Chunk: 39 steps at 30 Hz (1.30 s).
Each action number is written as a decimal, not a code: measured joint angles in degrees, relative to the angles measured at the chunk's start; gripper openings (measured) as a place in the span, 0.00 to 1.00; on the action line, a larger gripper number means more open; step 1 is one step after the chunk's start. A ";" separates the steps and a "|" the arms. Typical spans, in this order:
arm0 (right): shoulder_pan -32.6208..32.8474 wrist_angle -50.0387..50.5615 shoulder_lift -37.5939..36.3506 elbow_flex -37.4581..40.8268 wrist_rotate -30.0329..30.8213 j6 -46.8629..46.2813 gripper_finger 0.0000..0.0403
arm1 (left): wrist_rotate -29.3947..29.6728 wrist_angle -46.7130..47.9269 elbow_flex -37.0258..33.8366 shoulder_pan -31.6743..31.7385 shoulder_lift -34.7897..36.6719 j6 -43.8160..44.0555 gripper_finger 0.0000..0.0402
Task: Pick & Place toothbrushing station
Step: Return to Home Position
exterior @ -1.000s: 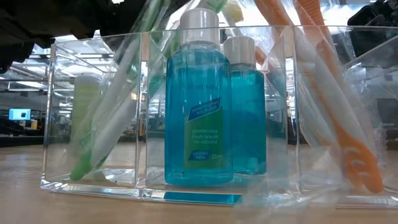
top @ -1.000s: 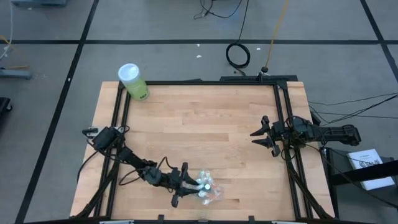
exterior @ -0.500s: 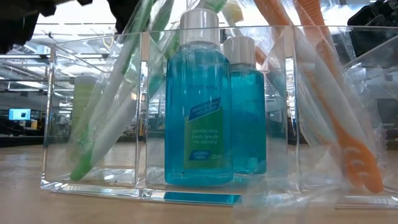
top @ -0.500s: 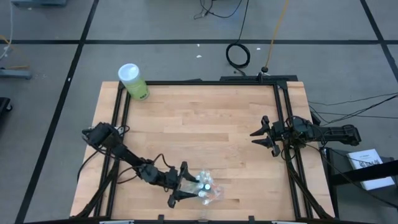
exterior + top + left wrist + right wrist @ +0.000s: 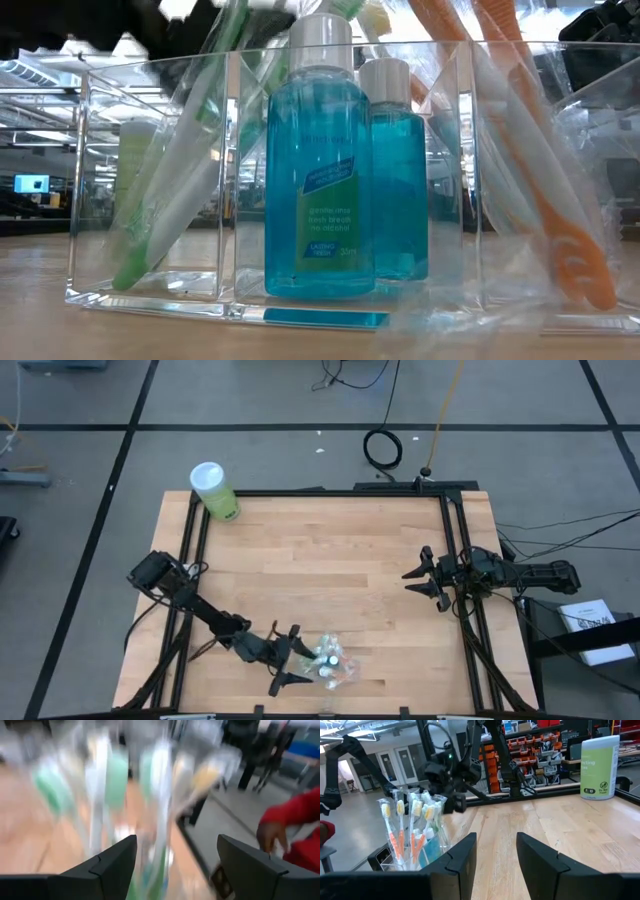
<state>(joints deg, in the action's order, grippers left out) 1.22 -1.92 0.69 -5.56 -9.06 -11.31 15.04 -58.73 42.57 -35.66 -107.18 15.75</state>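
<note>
left claw (image 5: 287, 658): fingers spread, held just beside clear organizer (image 5: 337, 666) near worktop (image 5: 330, 550) front edge | organizer: green toothbrushes (image 5: 165, 215), blue white-capped bottles (image 5: 320, 190) and orange toothbrushes (image 5: 545, 200) stood in separate compartments | right claw (image 5: 412, 580): spread, held at right edge

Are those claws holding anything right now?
Left end effector: open, empty, beside the clear organizer.
Right end effector: open, empty, at the table's right edge.

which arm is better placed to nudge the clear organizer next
Left, most likely. The left gripper sits open right beside the clear organizer; the right gripper waits open far off on the other side.
</note>
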 joint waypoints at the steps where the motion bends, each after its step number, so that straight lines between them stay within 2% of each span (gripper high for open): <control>1: -0.01 -0.02 0.00 0.00 0.00 0.00 0.32 | -0.04 1.82 0.00 -0.07 0.00 0.77 0.71; 8: 0.01 -0.01 -0.01 0.00 0.00 0.00 0.32 | -1.95 1.70 -0.02 0.07 0.00 5.58 0.71; 14: 0.01 0.00 0.00 0.00 0.00 0.02 0.32 | -4.52 -0.58 -0.02 0.04 0.00 5.05 0.71; 22: -0.01 0.00 -0.02 0.00 0.00 0.00 0.32 | -1.23 -1.00 -0.02 0.07 0.42 -0.27 0.71; 27: -0.01 0.00 -0.02 0.00 0.00 0.00 0.32 | -0.80 -0.70 -0.02 0.17 3.76 -4.19 0.71; 31: -0.01 0.00 -0.01 0.00 0.00 0.02 0.32 | 0.24 8.47 -0.02 0.17 10.80 -5.55 0.71; 39: 0.01 0.00 0.00 0.00 0.00 0.00 0.32 | 3.52 44.11 -0.02 0.17 36.92 -6.56 0.71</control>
<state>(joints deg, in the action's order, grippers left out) 1.23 -1.91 0.69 -5.56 -9.06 -11.31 18.56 -14.62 42.54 -35.48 -70.25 9.18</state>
